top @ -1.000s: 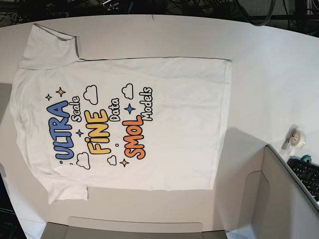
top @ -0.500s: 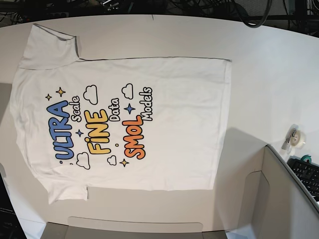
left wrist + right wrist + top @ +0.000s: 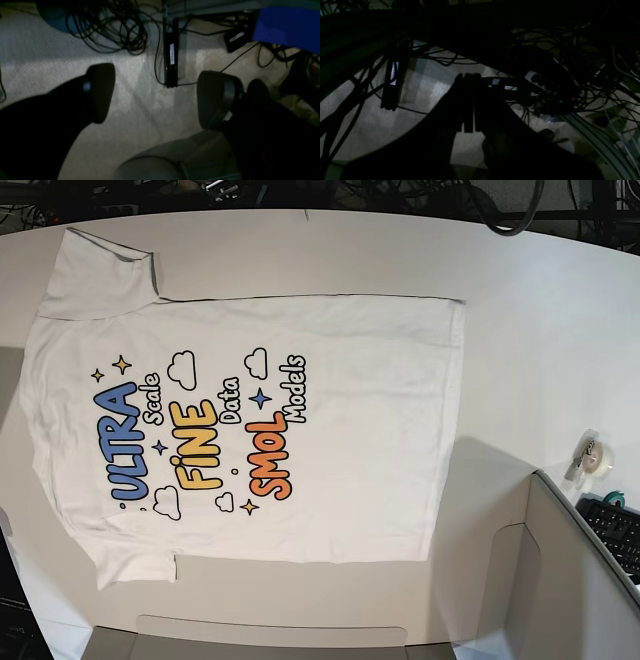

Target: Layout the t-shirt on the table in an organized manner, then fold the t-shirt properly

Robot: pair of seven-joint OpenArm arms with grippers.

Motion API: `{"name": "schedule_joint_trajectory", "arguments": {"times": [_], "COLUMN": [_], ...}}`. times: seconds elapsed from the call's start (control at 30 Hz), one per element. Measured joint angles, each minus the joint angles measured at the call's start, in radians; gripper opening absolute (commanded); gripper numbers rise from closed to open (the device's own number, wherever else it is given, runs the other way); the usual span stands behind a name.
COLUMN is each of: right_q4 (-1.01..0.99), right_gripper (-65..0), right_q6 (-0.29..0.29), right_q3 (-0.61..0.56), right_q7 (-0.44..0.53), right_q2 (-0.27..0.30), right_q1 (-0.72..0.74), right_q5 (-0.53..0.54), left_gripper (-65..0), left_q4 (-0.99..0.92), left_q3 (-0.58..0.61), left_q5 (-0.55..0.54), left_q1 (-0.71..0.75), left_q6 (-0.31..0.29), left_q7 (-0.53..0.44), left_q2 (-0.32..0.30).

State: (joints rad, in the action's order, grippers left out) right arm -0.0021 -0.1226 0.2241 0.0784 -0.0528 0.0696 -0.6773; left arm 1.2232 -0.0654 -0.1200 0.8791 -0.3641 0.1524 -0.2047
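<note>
Overhead, the t-shirt [image 3: 250, 430] lies spread flat, print side up, on the white table [image 3: 540, 330], both sleeves out and its collar end toward the view's left. At the right edge a small tape roll [image 3: 596, 457] sits on the table near a grey panel [image 3: 570, 580] with a keyboard [image 3: 618, 535]. Neither arm is over the tabletop. The left gripper [image 3: 155, 96] hangs with jaws spread wide above pale carpet [image 3: 140, 120] and tangled cables [image 3: 110, 30] (dim down there). The right gripper [image 3: 468, 102] has its fingers pressed together, holding nothing.
</note>
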Motion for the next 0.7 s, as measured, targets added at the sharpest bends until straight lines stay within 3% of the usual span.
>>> {"name": "schedule_joint_trajectory", "arguments": {"times": [0.7], "right_q4": [0.000], "right_gripper": [-65.0], "right_q6": [0.000], "right_q3": [0.000], "right_q7": [0.001], "right_q2": [0.000], "right_q1": [0.000], "right_q5": [0.000], "left_gripper": [-16.5], "left_q4": [-0.398], "left_q3": [0.046], "left_q5": [-0.008], "left_q1": [-0.242], "left_q6": [-0.003], "left_q7": [-0.013], "left_q2": [0.006]}}
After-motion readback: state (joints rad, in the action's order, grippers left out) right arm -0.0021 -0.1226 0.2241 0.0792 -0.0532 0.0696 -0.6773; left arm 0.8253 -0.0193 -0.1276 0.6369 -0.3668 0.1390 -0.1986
